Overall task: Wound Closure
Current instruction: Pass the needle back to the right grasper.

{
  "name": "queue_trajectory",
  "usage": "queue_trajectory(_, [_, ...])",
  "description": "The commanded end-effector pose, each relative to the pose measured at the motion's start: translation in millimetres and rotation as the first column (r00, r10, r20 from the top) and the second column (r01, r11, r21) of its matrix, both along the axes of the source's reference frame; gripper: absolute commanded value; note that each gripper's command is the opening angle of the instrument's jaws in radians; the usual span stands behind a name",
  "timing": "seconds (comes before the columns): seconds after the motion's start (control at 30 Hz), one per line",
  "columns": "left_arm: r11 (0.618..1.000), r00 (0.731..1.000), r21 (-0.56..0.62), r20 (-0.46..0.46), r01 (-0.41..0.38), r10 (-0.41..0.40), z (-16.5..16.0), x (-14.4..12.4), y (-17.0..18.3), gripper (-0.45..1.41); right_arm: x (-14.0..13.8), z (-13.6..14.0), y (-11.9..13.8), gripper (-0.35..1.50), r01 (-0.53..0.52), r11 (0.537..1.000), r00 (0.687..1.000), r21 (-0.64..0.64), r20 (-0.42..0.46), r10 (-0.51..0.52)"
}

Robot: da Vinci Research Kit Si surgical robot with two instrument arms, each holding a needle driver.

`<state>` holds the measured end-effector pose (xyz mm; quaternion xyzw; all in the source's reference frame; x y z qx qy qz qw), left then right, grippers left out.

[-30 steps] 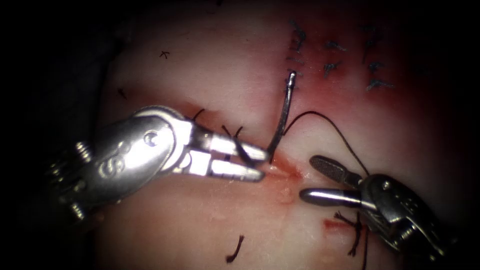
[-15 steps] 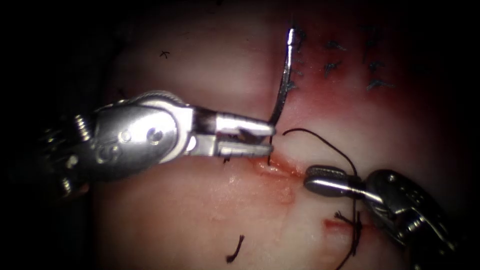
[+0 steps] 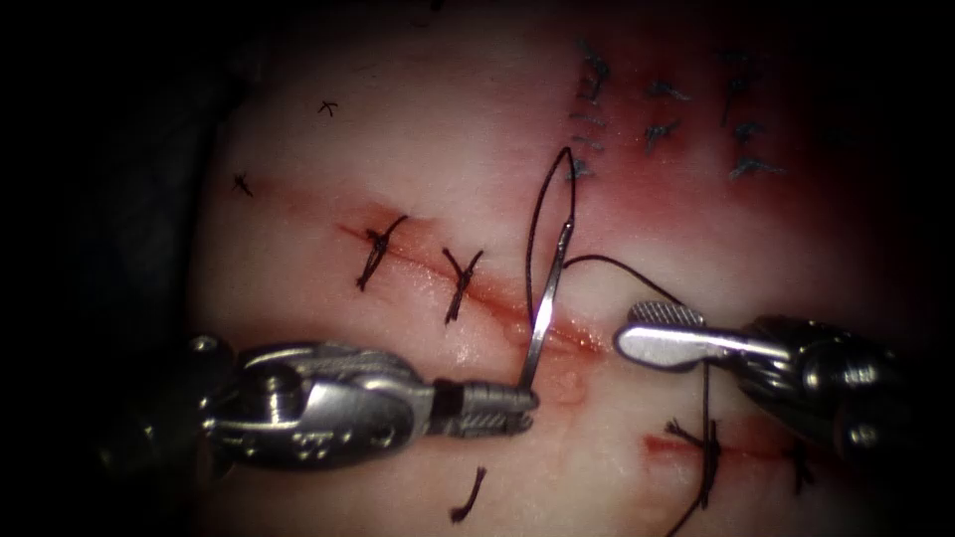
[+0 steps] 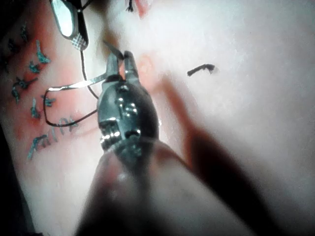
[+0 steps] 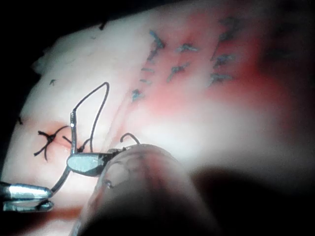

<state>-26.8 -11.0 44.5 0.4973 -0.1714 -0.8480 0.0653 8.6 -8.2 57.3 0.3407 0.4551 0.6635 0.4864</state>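
The tissue [image 3: 418,179] is pale and moist, with red fluid [image 3: 696,199] staining its far right part. The cut [image 3: 468,283] runs slantwise across the middle, its left stretch already held by two dark stitches [image 3: 463,283].

The left hand [image 3: 512,410] lies below the cut, jaws clamped on the needle [image 3: 545,308] close to its pointed end. The right hand [image 3: 662,333] sits right of the cut's open end, near the thread [image 3: 617,264] but holding nothing; whether its jaws are parted I cannot tell.

The needle is a thin bright curve, out of the tissue, rising from the left hand across the cut. Thread loops from its tail end.

Gripped so near the tip, the needle may swivel or slip. The slack loop could also snag on the right hand.
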Motion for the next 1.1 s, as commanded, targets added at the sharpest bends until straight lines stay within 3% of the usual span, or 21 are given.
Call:
queue_trajectory(0.03, [1.0,1.0,-0.001,0.002,0.002,-0.002,0.3,-0.5,0.5,-0.35,0.8,0.6,0.4,1.21,-0.004,1.0,1.0,-0.004,0.006,0.004])
queue_trajectory(0.3, [1.0,0.997,-0.015,0.079,0.011,-0.01,-0.6,-1.0,0.1,-0.35,3.3,2.2,1.2,1.33,-0.053,0.998,0.998,0.019,0.021,0.053])
queue_trajectory(0.43, [1.0,0.997,-0.015,0.083,0.008,-0.007,-0.4,-1.0,0.2,-0.35,3.8,2.0,1.2,1.25,-0.045,0.999,0.999,0.021,0.005,0.045])
queue_trajectory(0.93, [1.0,0.995,-0.021,0.095,0.006,-0.004,-0.6,-1.8,-0.2,-0.35,5.0,2.0,1.8,1.26,-0.041,0.999,0.999,0.028,0.002,0.041])
queue_trajectory(1.0, [1.0,0.995,-0.021,0.098,0.005,-0.003,-0.7,-1.9,-0.3,-0.35,5.2,2.0,2.0,1.18,-0.033,0.999,0.999,0.022,0.006,0.032])
queue_trajectory(1.07, [1.0,0.995,-0.021,0.098,0.004,-0.002,-0.8,-1.9,-0.4,-0.35,5.2,2.1,2.2,0.93,-0.021,1.0,1.0,0.019,-0.002,0.021])
queue_trajectory(1.1, [1.0,0.995,-0.021,0.1,0.003,-0.001,-0.9,-1.9,-0.4,-0.35,5.2,2.1,2.2,0.89,-0.019,1.0,1.0,0.014,0.0,0.019])
